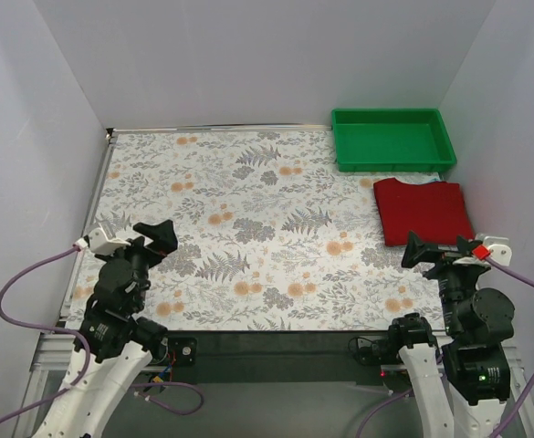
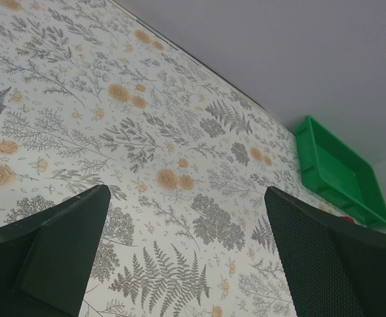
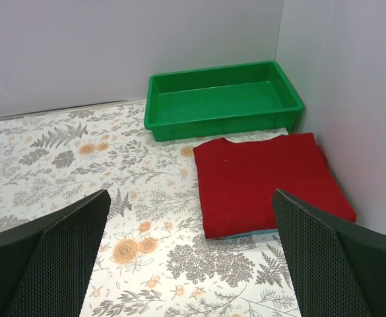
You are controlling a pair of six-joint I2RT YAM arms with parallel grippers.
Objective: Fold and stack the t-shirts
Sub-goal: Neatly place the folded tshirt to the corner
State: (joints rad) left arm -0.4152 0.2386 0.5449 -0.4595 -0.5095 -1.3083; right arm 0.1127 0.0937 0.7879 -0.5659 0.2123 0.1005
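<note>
- The dark red t-shirt [image 1: 424, 212] [image 3: 268, 181] is lying folded into a flat rectangle at the far right of the floral tablecloth [image 1: 248, 210]. Its right edge is running close along the white side wall [image 3: 351, 99].
- The light turquoise t-shirt [image 3: 249, 233] is showing only as a thin strip under the red one's near edge in the right wrist view. The red shirt is sitting on top of it and covering nearly all of it.
- The green tray [image 1: 392, 162] [image 3: 219, 122] [image 2: 338, 173] is sitting in the far right corner, just behind the stacked shirts. Whether its front wall is touching the red cloth cannot be told.
- The left gripper [image 1: 160, 239] [image 2: 186, 198] is hovering over the near left part of the tablecloth, well apart from the shirts. Its jaws are standing wide and holding nothing, with only printed ferns and orange flowers showing between them.
- The right gripper [image 1: 414, 251] [image 3: 189, 195] is hanging just short of the red shirt's near edge, facing the stack and the tray. Its jaws are spread wide with nothing in them.
- Purple cables [image 1: 15, 292] are looping away from both wrists at the near edge of the table.
</note>
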